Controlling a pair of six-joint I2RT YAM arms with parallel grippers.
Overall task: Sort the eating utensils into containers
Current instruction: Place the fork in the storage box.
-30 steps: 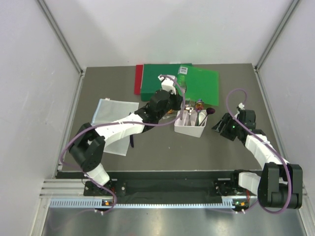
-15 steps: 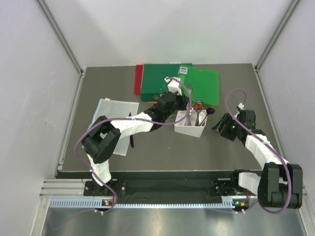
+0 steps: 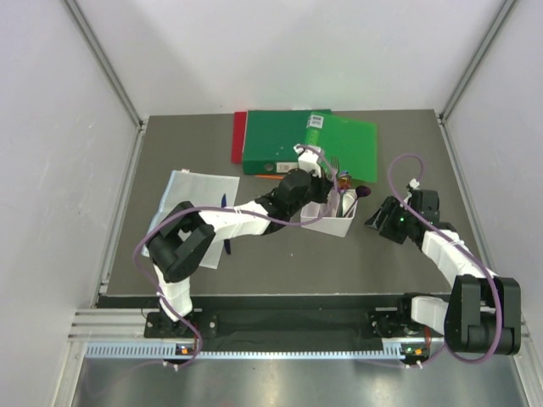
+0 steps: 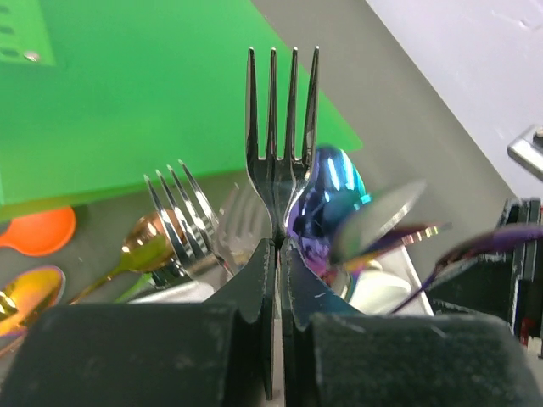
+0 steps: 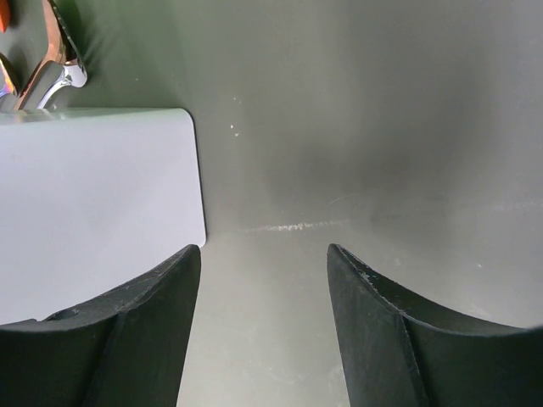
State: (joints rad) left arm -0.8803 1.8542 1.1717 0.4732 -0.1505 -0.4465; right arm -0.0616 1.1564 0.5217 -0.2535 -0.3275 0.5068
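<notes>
Held utensil: a silver four-tined fork [image 4: 280, 127] is pinched at the neck, tines up; its handle is hidden behind the fingers.
Left hand [image 4: 278, 254]: closed narrow on that fork, held over the small white rectangular plastic bin [image 3: 335, 225].
Right hand [image 5: 263, 253]: spread wide with nothing between the fingers, low over the dark grey counter [image 5: 382, 127] just right of the bin, whose white wall fills the left of the wrist view.
Bin location: mid-counter, near the front edge of the flat green folder [image 3: 344, 140].
Forks counted: two sharp, the held one and a second silver fork [image 4: 180, 212]; a possible third behind is too blurred to confirm.
Spoons counted: five bowls are made out:
- blue-purple rainbow-metallic spoon [image 4: 327, 199]
- copper-gold spoon [image 4: 144, 242]
- orange spoon [image 4: 38, 231], on the counter by the folder edge
- purple spoon [image 4: 484, 246]
- gold-tinted rainbow bowl [image 4: 25, 292], cut off at the frame edge
Unclear: a pale blurred oval [image 4: 377, 220] cannot be identified; compartments cannot be told.
Dark blue utensil [image 3: 226, 245]: partly hidden under the left arm, at the edge of the clear plastic sheet [image 3: 188, 199]; its type cannot be told.
Folders counted: three, bright green overlapping a dark green binder, and a red one at the binder's left.
</notes>
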